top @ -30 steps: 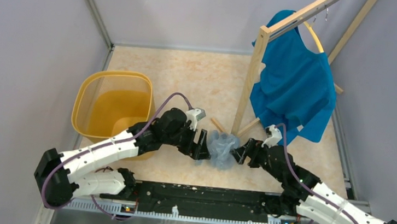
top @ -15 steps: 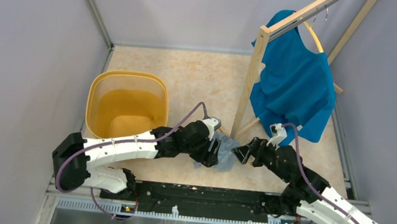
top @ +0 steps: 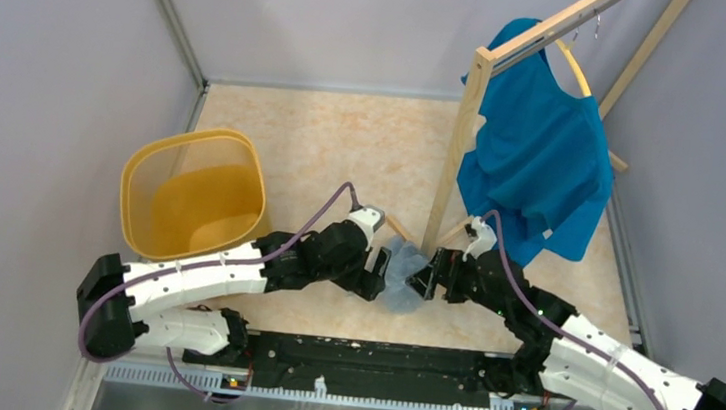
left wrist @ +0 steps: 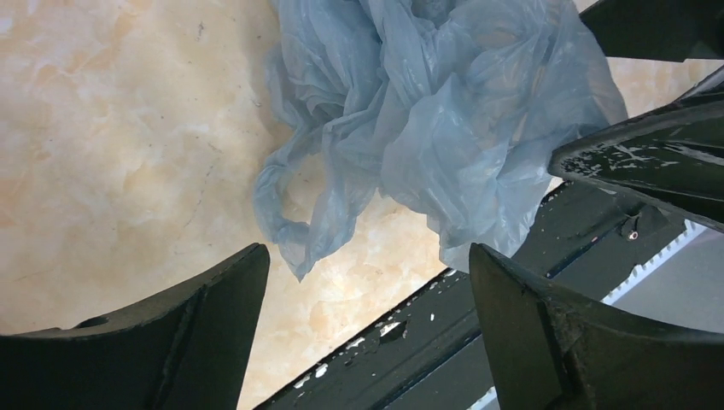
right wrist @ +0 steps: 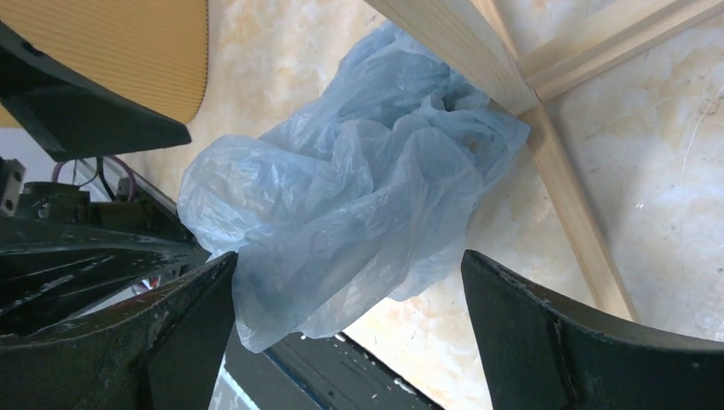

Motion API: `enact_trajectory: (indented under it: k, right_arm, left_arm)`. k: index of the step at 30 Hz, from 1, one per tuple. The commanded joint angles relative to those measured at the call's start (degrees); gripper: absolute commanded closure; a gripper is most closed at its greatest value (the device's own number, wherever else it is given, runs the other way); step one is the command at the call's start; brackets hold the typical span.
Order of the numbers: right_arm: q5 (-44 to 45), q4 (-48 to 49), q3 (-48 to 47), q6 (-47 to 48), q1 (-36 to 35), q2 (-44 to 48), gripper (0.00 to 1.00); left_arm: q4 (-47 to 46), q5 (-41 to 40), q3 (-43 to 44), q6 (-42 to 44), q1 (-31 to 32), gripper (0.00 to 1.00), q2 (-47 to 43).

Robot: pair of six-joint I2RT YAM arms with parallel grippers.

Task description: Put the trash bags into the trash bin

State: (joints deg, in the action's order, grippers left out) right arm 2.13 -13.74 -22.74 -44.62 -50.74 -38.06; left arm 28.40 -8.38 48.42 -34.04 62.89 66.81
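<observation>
Currently the trash bags (top: pixel 403 272) lie crumpled on the surface (top: pixel 346 133) against the wooden rack post (top: pixel 452 158), flanked by the left pincer (top: pixel 380 270) and right pincer (top: pixel 424 276), both spread open, neither clamping film. The trash bin (top: pixel 156 170) stands well apart, beside the left wall.
</observation>
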Motion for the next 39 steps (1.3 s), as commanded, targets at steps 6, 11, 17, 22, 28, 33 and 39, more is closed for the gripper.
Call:
enact_trajectory:
  k: [6,11,17,22,28,33,39]
  right_arm:
    - [1.06,6.38,0.62,-1.71,-0.06,1.50,0.38]
    - [6.20,0.60,0.77,-0.27,-0.06,4.37,0.96]
    - [9.55,-5.07,-0.64,2.17,-0.06,8.23,1.00]
    - [9.45,-5.20,0.07,1.25,-0.06,8.42,1.00]
    - [9.71,-4.95,0.74,0.60,-0.05,8.61,1.00]
    - [11.18,-6.27,0.57,0.49,-0.06,9.89,1.00]
    - [17.31,-13.16,-0.93,-2.85,-0.06,11.87,1.00]
  left_arm:
    - [1.61,-0.70,2.88,3.46,-0.14,0.02,-2.47]
    - [0.64,0.48,2.32,4.41,-0.09,0.02,0.39]
    - [-1.21,-0.17,2.26,5.48,-0.14,0.15,7.33]
    - [-4.84,0.96,2.38,5.39,-0.14,0.24,12.09]
    - [-6.26,1.80,3.23,5.67,-0.13,0.36,16.91]
    - [-1.17,-3.49,5.90,7.08,-0.14,0.68,15.50]
    - [12.09,-16.64,13.64,11.09,-0.20,1.00,6.41]
